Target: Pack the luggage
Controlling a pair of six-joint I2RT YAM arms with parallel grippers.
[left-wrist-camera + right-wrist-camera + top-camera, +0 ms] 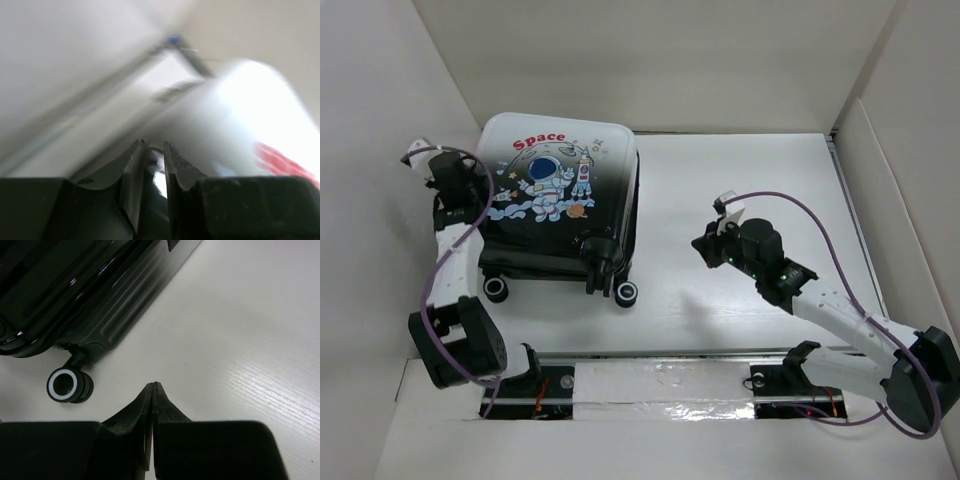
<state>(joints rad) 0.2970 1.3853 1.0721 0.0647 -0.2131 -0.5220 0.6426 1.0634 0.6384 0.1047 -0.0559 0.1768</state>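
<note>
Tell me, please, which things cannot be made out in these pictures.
1. Inside of the luggage: top view, it lies closed, so the contents are hidden.
2. Left gripper: left wrist view is blurred; whether its narrow gap holds anything is unclear.
3. Luggage in right wrist view: cut off by the top and left edges; only a side and one wheel show.

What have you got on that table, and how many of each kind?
Suitcase: 1
Robot arms: 2, the left arm and the right arm
Total: 3
</note>
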